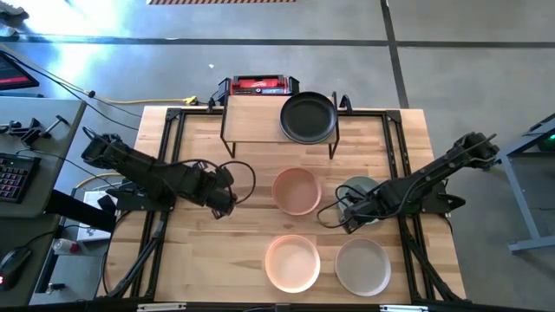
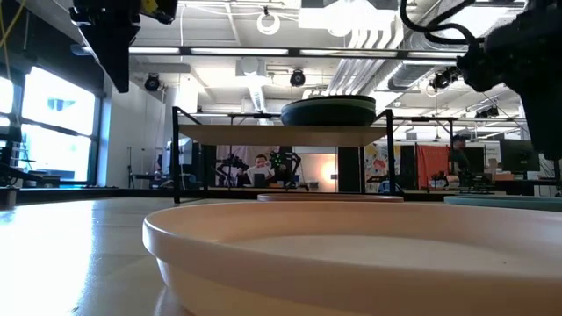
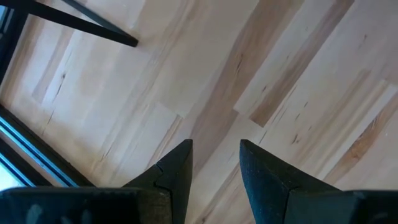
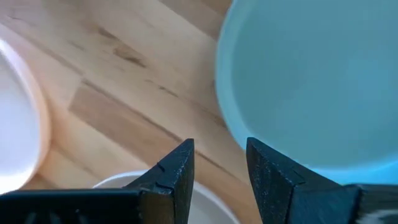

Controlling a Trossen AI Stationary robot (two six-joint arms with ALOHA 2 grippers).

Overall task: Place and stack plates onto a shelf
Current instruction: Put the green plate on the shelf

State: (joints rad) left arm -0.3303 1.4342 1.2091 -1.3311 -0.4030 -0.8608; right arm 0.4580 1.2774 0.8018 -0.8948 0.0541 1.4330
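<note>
One black plate (image 1: 307, 118) sits on the shelf (image 1: 251, 117). Four plates (all empty) lie on the surface (image 1: 195, 251). The left hand (image 3: 214, 163) and right hand (image 4: 219, 163) are spread, holding nothing.

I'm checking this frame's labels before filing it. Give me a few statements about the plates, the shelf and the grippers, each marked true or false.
1. A black plate sits on the shelf. True.
2. The left gripper holds a peach plate. False: it hangs empty over bare table, fingers apart.
3. The right gripper is at the near edge of the pale green plate. True; its fingers are apart with nothing between them.
4. Two plates are stacked on the table. False: the two peach-pink plates and the cream-white plate each lie singly.
5. The shelf's left half is bare. True.
</note>
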